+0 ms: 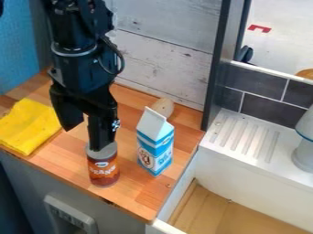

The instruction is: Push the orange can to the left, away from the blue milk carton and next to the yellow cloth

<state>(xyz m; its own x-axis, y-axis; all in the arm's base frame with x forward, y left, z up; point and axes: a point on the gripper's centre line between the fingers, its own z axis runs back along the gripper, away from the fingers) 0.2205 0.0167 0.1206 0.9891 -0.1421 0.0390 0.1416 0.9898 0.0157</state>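
The black gripper (83, 139) hangs down over the wooden counter, left of centre, open with its two fingers apart. One fingertip ends at the grey top of an upright can (103, 171) with a red-brown label; whether it touches the can, I cannot tell. The other finger stands farther left and higher, above the counter. Just right of the can stands a blue and white carton (155, 148) with a white gabled top. Behind the carton is a rounded tan wooden object (163, 107). A folded yellow cloth (25, 127) lies at the counter's left.
The wooden counter (149, 194) ends at the right beside a white sink (245, 171) with a ribbed drainboard and a wood-coloured floor. A white object (305, 151) stands at the sink's right. A dark upright post (221, 59) and a whitewashed plank wall (165, 41) rise behind.
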